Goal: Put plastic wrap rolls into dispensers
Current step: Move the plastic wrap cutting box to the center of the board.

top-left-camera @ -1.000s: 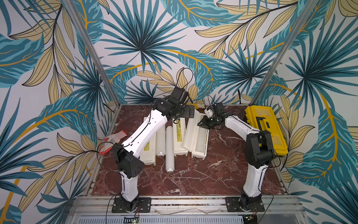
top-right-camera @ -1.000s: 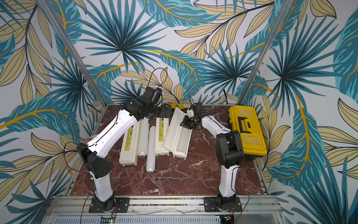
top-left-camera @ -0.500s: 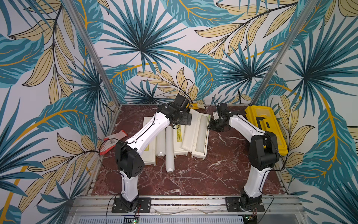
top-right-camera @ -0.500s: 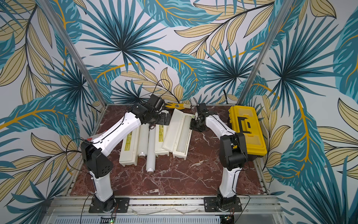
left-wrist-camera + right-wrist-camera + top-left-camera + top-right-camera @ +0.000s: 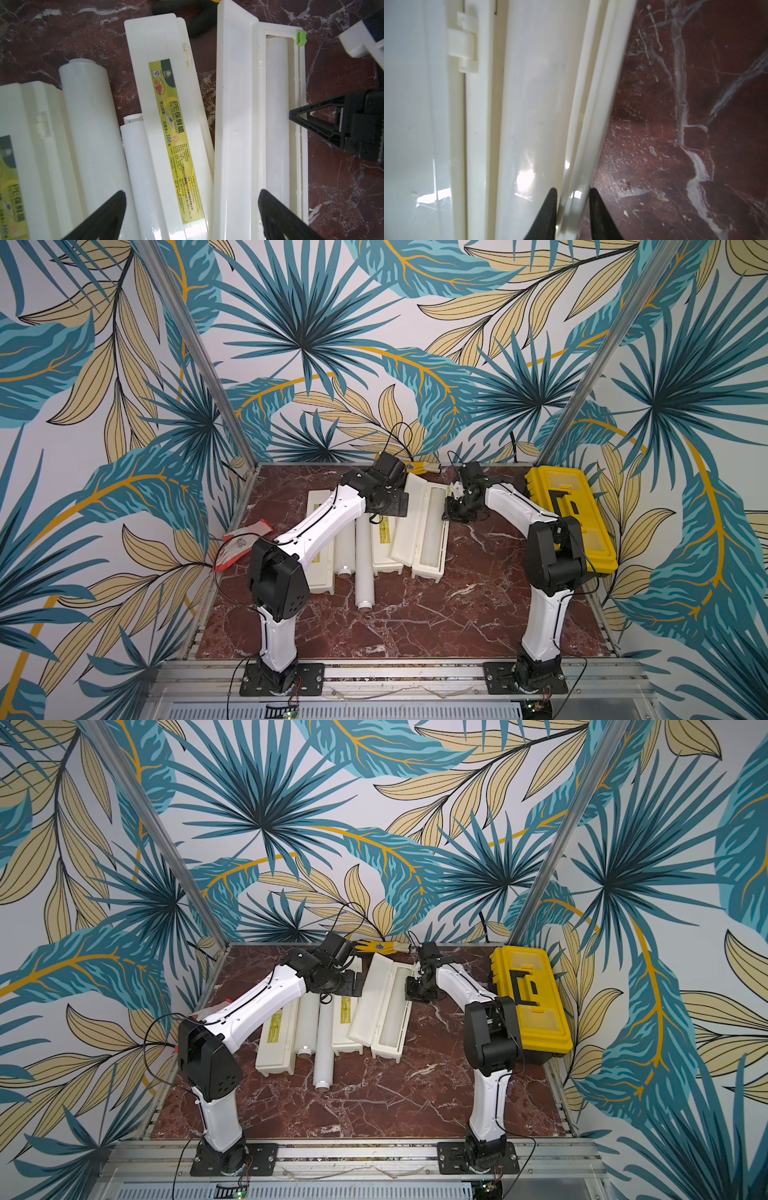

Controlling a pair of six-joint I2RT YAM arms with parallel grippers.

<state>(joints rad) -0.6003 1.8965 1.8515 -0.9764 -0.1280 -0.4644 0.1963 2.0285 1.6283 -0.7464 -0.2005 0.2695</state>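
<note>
Three cream dispensers lie side by side. The right dispenser (image 5: 440,568) is open, its lid (image 5: 234,124) laid back and a plastic wrap roll (image 5: 434,526) (image 5: 276,124) inside by the green-tipped rail (image 5: 301,38). My right gripper (image 5: 451,512) (image 5: 573,195) is shut on this dispenser's long right wall, one finger on each side. My left gripper (image 5: 390,506) (image 5: 192,199) hangs open above the closed middle dispenser (image 5: 384,547) (image 5: 170,124). Two loose rolls (image 5: 345,547) (image 5: 365,564) lie between it and the left dispenser (image 5: 276,1036), which my left arm partly hides.
A yellow toolbox (image 5: 569,522) stands along the right edge, close behind my right arm. A red and white glove (image 5: 245,537) lies at the left edge. A yellow-black item (image 5: 422,466) rests against the back wall.
My right gripper drew off to the right, opened a little, then came back and closed on the open dispenser's long right wall. My left gripper moved slightly nearer over the middle dispenser, still open.
</note>
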